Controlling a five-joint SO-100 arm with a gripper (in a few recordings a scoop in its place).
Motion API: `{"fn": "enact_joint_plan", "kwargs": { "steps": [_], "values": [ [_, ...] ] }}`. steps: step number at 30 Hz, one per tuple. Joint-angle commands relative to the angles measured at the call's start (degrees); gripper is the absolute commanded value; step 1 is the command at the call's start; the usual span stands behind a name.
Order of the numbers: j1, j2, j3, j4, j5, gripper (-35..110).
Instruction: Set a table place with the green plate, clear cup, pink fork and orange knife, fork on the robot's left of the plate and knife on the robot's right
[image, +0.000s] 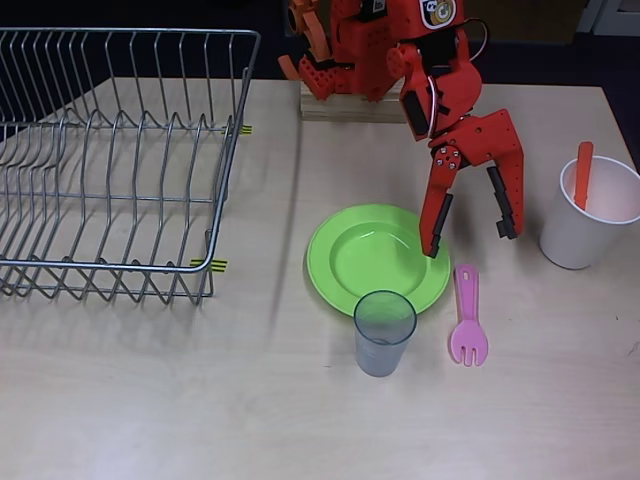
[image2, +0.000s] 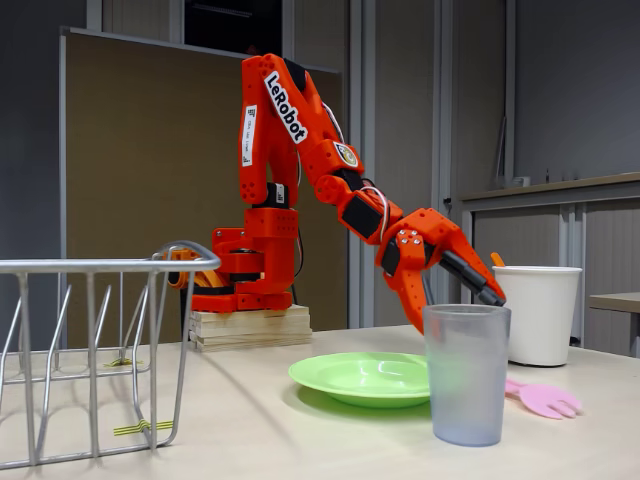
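The green plate (image: 377, 258) (image2: 368, 376) lies flat at the table's middle. In front of it stands the clear cup (image: 384, 332) (image2: 465, 373), upright. The pink fork (image: 467, 318) (image2: 540, 397) lies on the table just right of the plate in the overhead view, tines toward the near edge. The orange knife (image: 583, 175) (image2: 496, 260) stands handle-up inside a white paper cup (image: 588, 214) (image2: 538, 313) at the right. My gripper (image: 470, 238) (image2: 480, 300) hangs open and empty above the plate's right rim and the fork's handle end.
A wire dish rack (image: 110, 160) (image2: 95, 355) fills the left side of the table. The arm's base stands on a wooden block (image: 345, 105) (image2: 250, 326) at the far edge. Bare tabletop lies along the near edge.
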Motion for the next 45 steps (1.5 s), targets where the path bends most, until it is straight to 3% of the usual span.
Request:
{"fn": "enact_joint_plan", "kwargs": {
  "steps": [1, 6, 8, 11, 14, 23, 45],
  "values": [
    [0.0, 2.2, -3.0, 5.4, -8.9, 40],
    [2.0, 3.9, -10.2, 22.2, -43.6, 14],
    [2.4, 2.7, -14.0, 27.2, -46.3, 0],
    [3.3, 0.8, -19.9, 34.8, -62.7, 0],
    [3.9, -2.1, -24.3, 40.0, -71.2, 0],
    [5.4, -12.4, -27.0, 37.4, -78.4, 0],
    [-0.4, -14.4, -24.5, 39.3, -72.0, 0]
  ]
}}
